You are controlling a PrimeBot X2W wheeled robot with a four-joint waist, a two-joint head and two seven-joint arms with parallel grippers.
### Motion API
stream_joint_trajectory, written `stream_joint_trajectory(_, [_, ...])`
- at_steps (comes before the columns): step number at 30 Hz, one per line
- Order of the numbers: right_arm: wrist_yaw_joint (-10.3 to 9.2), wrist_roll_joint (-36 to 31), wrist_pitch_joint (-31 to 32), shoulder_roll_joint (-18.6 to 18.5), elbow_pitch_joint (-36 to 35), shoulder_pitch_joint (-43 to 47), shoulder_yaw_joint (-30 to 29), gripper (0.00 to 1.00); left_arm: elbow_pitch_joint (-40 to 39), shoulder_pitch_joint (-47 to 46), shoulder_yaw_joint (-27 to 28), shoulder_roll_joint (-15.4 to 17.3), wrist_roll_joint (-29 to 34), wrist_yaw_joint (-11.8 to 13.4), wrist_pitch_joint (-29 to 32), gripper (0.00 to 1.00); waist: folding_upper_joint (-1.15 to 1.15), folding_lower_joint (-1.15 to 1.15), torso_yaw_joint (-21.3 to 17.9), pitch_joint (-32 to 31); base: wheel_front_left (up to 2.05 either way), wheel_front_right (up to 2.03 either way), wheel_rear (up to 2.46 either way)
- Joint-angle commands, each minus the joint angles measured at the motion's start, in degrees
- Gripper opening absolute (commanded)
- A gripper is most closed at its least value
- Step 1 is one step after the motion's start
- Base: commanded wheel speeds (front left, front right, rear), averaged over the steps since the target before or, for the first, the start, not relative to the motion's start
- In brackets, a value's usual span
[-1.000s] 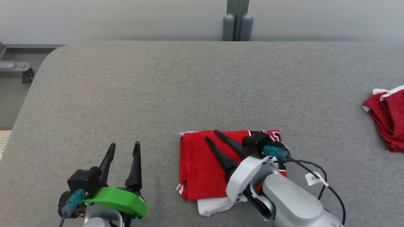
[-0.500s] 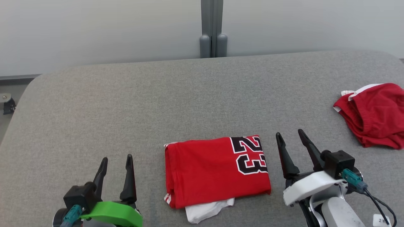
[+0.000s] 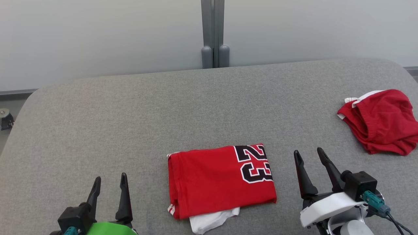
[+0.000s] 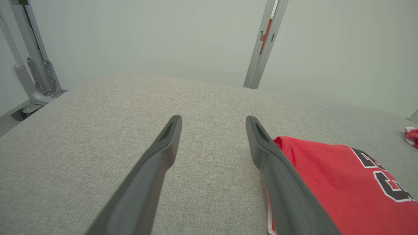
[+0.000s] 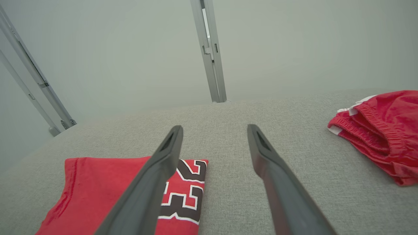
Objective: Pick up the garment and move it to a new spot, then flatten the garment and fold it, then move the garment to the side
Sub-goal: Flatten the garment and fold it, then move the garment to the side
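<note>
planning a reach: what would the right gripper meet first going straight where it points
The right gripper looks to have only bare grey table ahead, passing between the folded jersey and the red shorts; its height is unclear.

Red garment [image 3: 215, 181] numbered 23 lies folded flat on table.

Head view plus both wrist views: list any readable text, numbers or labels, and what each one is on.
"23": black numerals outlined in white, on the folded red jersey; they lie sideways in the head view.
In the left wrist view the numerals are cut off at the edge and cannot be read.
Crumpled red garment with white trim: no text visible.
</note>
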Motion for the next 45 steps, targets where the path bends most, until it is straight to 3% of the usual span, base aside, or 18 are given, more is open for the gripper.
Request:
stream_joint_trajectory(1, [-0.02,0.1,0.1,-0.1,-0.4,0.5,-0.3,1.0,-0.1,0.9,0.3,-0.1,0.6,-0.4,-0.2,1.0,0.0,0.0,0.1,0.0,0.0,0.0,0.0])
stream_joint_trajectory(18, [-0.02,-0.5,1.4,-0.1,0.4,0.8,-1.0,1.0,0.7,0.9,1.3,-1.2,1.8,-1.5,-0.2,1.0,0.0,0.0,0.7,0.4,0.0,0.0,0.0])
stream_joint_trajectory(26, [-0.03,0.0,14.0,-0.2,2.0,-2.8,-2.5,1.0,0.7,-0.2,1.3,-2.3,2.4,-1.9,-0.2,1.0,0.0,0.0,2.2,2.1,0.0,0.0,0.0])
stream_joint_trajectory(34, [-0.03,-2.6,28.9,-0.2,4.3,-8.1,-1.8,1.0,0.7,-2.5,1.7,-3.4,3.4,-2.5,-0.1,1.0,0.0,0.0,7.1,4.4,0.0,0.0,0.0])
stream_joint_trajectory(45, [-0.03,-0.7,37.9,-2.2,11.5,-11.2,-3.7,1.0,1.3,-3.1,3.3,-5.1,4.3,-3.6,-0.1,1.0,0.0,0.0,12.1,6.2,0.0,0.0,0.0])
